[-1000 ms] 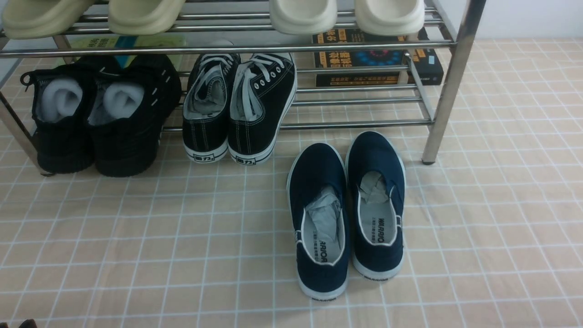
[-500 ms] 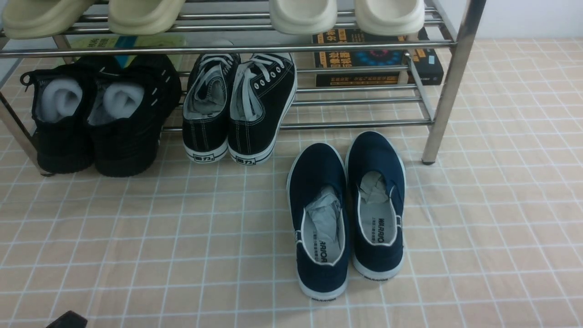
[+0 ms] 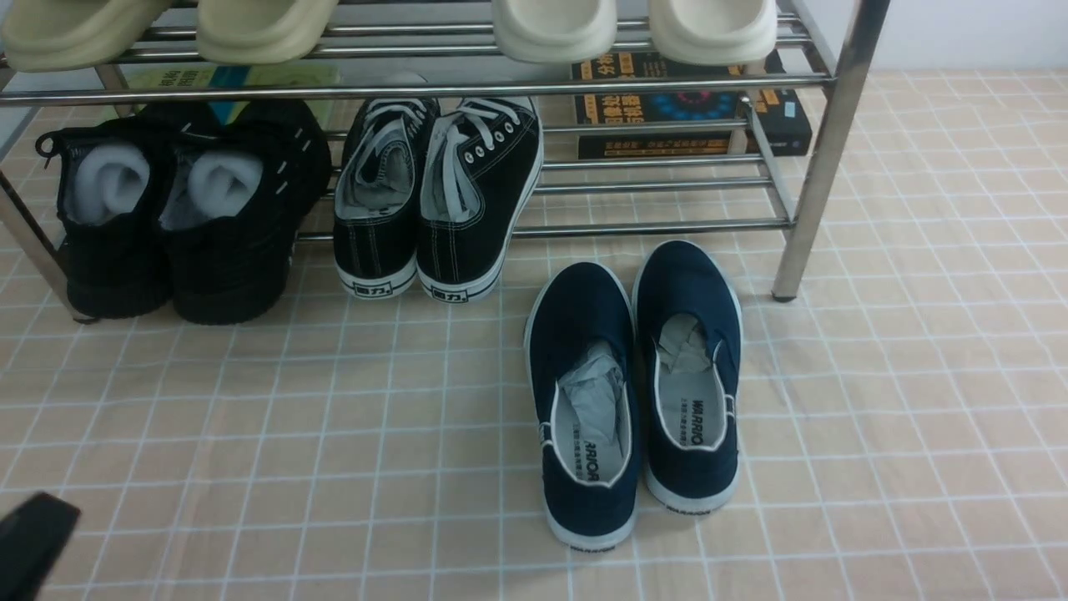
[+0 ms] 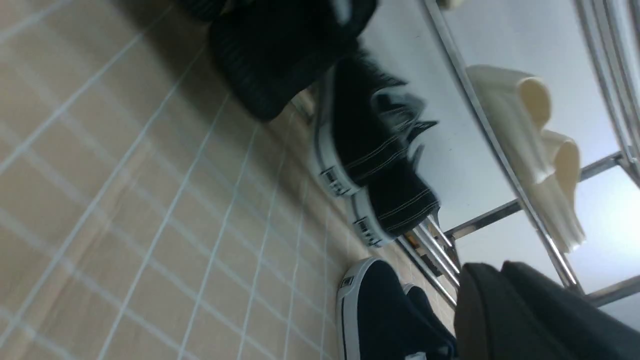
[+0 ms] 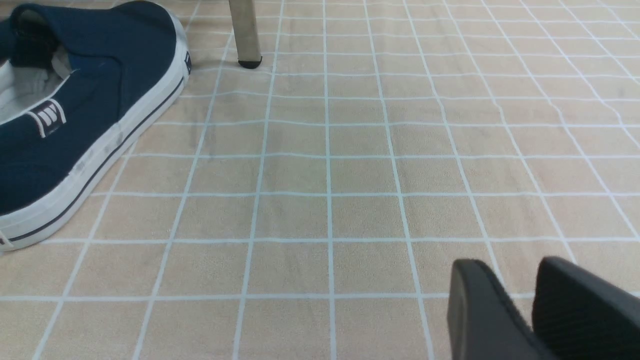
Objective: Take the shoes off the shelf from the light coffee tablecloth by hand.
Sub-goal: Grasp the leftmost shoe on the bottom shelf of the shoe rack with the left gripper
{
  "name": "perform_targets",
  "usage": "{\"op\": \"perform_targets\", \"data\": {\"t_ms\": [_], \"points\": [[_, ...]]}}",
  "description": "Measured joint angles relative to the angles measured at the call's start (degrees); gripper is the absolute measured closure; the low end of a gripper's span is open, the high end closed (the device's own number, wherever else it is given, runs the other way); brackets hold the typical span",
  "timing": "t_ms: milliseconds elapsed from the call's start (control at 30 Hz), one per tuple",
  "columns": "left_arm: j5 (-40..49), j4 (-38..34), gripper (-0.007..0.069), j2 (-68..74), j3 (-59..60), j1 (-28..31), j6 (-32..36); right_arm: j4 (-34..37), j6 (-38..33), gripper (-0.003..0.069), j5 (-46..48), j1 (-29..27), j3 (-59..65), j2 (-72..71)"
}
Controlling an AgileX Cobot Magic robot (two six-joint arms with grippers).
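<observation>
Front view first: a beige-tan cloth with a grid of thin white lines [image 3: 400,467] spreads under everything, lightly wrinkled. Across its far side stands a low rack of shiny steel tubes [image 3: 813,184], its bars in two tiers and its legs slanted. On the left of the lower tier sit the all-black knit sneakers with small white dash marks [image 3: 229,267], side by side, heels toward the near side, white stuffing in their openings. Just right of them on that tier is a pair of black canvas lace-ups with white-trimmed soles [image 3: 455,250]. Navy slip-ons with white edging [image 3: 584,517] lie on the cloth in front of the rack, right of the lace-ups. On the upper tier are pale green clogs [image 3: 259,37] to the left and cream-white clogs [image 3: 555,37] farther right. Dark books with orange lettering [image 3: 655,108] show behind the lower bars at the right. The left gripper [image 4: 505,272], at the near left, has its fingertips pressed together with nothing between them, apart from the sneakers. The right gripper [image 5: 507,262] is spread slightly above the cloth, empty, to the right of the slip-ons.
</observation>
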Motion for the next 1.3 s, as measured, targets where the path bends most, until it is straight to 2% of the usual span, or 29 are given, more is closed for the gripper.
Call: {"op": "perform_targets", "data": {"t_ms": [67,133,167,200,333,367,500,533,600,633,700,800,867,933,967,1000,1033,1133,1200,1300], "points": [[2.07,2.13,0.0611,2.37,-3.37,0.0,0.42,0.0,0.0,0.0466,0.0,0.0,0.0,0.0],[9.4,8.12,0.0623,10.14,-9.7,0.0,0.17,0.0,0.0,0.0461,0.0,0.0,0.0,0.0],[10.14,8.49,0.0623,10.84,-10.13,0.0,0.11,0.0,0.0,0.0461,0.0,0.0,0.0,0.0],[16.77,10.75,0.0623,17.0,-13.19,0.0,-0.15,0.0,0.0,0.0458,0.0,0.0,0.0,0.0],[31.63,17.0,0.0623,33.35,-19.35,0.0,-0.07,0.0,0.0,0.0454,0.0,0.0,0.0,0.0],[32.1,17.82,0.0623,34.11,-19.69,0.0,0.08,0.0,0.0,0.0453,0.0,0.0,0.0,0.0],[35.62,28.55,0.0623,45.36,-26.26,0.07,-0.35,0.0,0.0,0.0448,0.0,0.0,0.0,0.0],[36.56,34.16,0.0622,49.9,-29.96,0.91,-2.52,0.0,0.0,0.0449,0.0,0.0,0.0,0.0],[38.8,39.26,0.0616,54.54,-34.39,3.02,-3.86,0.0,0.0,0.0449,0.01,0.0,0.0,0.0],[39.05,39.93,0.0615,54.98,-34.81,3.29,-3.86,0.0,0.0,0.0449,0.01,0.0,0.0,0.0],[41.0,41.7,0.0612,60.04,-40.0,7.66,-1.75,0.0,0.0,0.0447,0.01,0.0,0.0,0.0],[41.2,40.52,0.0611,63.77,-43.6,12.35,2.39,0.0,0.0,0.0445,0.01,0.0,0.0,0.0],[41.24,35.46,0.061,67.81,-47.23,18.16,7.32,0.0,0.0,0.0442,0.01,0.0,0.0,0.0],[41.18,29.88,0.061,70.38,-49.69,21.36,10.77,0.0,0.0,0.0439,0.01,0.0,0.0,0.0],[41.13,28.71,0.061,70.59,-49.92,21.56,11.15,0.0,0.0,0.0438,0.01,0.0,0.0,0.0],[40.3,24.05,0.061,72.1,-51.64,22.59,13.63,0.0,0.0,0.0438,0.01,0.0,0.0,0.0],[40.1,23.48,0.061,72.27,-51.83,22.7,14.1,0.0,0.0,0.0437,0.01,0.0,0.0,0.0],[35.12,14.11,0.0599,74.41,-54.48,22.87,16.11,0.0,0.0,0.0433,0.01,0.0,0.0,0.0],[30.74,8.76,0.0575,75.72,-55.07,22.87,16.38,0.0,0.0,0.0431,0.01,0.0,0.0,0.0],[25.66,4.62,0.0516,78.27,-55.2,22.87,16.52,0.0,0.0,0.0427,0.01,0.0,0.0,0.0]]}}
